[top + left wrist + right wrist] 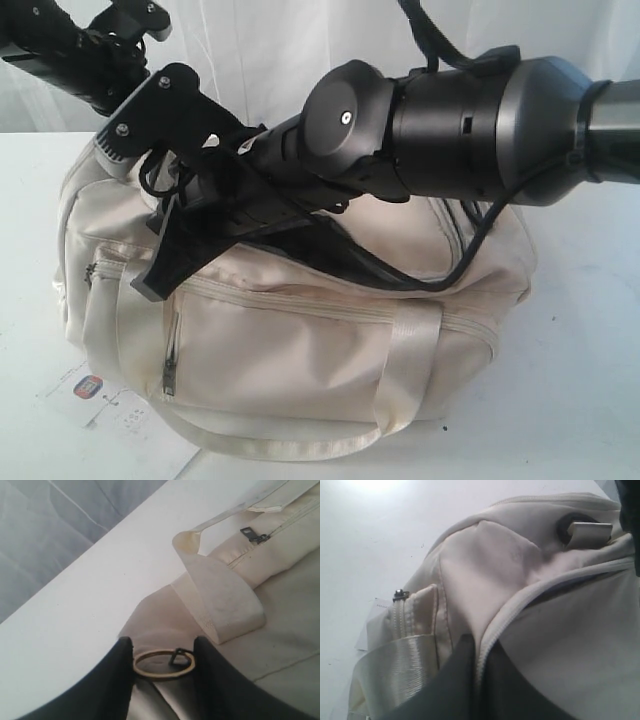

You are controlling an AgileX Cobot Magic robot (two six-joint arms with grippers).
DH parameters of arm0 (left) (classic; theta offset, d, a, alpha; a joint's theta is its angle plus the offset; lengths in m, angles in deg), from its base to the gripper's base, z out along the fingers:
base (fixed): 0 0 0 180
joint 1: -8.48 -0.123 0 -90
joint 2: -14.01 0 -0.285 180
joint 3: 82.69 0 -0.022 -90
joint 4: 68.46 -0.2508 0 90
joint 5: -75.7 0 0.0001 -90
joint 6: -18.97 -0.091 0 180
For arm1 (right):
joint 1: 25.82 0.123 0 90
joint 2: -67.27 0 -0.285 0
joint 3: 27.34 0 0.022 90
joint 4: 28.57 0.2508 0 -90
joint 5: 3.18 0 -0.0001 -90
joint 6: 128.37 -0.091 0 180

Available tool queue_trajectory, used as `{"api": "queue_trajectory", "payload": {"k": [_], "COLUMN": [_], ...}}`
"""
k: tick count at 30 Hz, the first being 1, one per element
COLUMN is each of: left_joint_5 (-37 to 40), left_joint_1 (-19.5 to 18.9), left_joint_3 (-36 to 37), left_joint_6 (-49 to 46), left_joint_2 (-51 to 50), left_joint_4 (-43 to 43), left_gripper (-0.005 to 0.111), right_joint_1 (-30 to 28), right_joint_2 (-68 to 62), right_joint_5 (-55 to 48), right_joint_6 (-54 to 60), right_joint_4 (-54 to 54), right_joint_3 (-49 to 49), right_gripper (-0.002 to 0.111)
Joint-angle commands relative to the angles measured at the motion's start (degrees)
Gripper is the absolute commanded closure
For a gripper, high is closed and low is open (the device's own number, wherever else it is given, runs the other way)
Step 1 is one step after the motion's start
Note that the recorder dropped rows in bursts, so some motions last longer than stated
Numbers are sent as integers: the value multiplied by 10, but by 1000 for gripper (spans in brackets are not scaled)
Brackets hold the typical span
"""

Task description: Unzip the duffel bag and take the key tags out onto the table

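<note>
Right gripper (479, 647) is pinching the bag (520, 580) at its zip; left gripper (164, 642) is clamping a ring (162, 674). Arm (450, 110) is hiding the interior; table (580, 380) is lying open around.

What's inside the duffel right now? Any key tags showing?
Only a narrow dark gap along the duffel's top zipper shows, likely lining. No key tags visible. The right arm covers most of the opening in the exterior view.

The left end effector (162, 645) is black, as is the right arm (430, 130) with round cap (345, 115), grey sleeve (535, 110), looping cable (478, 240).
</note>
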Motion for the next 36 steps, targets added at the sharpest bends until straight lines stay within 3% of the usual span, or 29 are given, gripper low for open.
{"api": "queue_trajectory", "payload": {"k": [1, 5, 11, 16, 20, 23, 27, 32, 34, 36], "left_joint_5": [9, 27, 34, 88, 170, 233, 273, 369, 419, 451], "left_joint_1": [-8, -7, -7, -7, -7, -7, -7, -7, -7, -7], "left_joint_3": [-3, -3, -3, -3, -3, -3, -3, -3, -3, 4], "left_joint_6": [-10, -27, -32, -23, 12, 14, 25, 41, 41, 46], "left_joint_2": [-4, 12, 82, 127, 162, 188, 222, 265, 281, 303], "left_joint_4": [-12, -37, -38, -38, -38, -38, -38, -19, -16, -12], "left_gripper": [60, 42, 41, 41, 41, 42, 47, 56, 67, 88], "right_joint_1": [2, 2, 2, 2, 2, 2, 0, 0, 0, 0], "right_joint_2": [3, 3, 3, 3, 6, 23, 56, 121, 148, 171], "right_joint_5": [-50, -51, -52, -62, -81, -87, -84, -92, -103, -131], "right_joint_6": [-3, -3, -3, -3, -3, -3, -3, -76, -141, -213], "right_joint_4": [2, 2, 6, 6, 3, 1, -5, -102, -177, -267], "right_joint_3": [0, 0, 0, 0, 0, 0, 0, 0, 0, 0], "right_gripper": [108, 108, 108, 107, 94, 73, 45, 43, 43, 43]}}
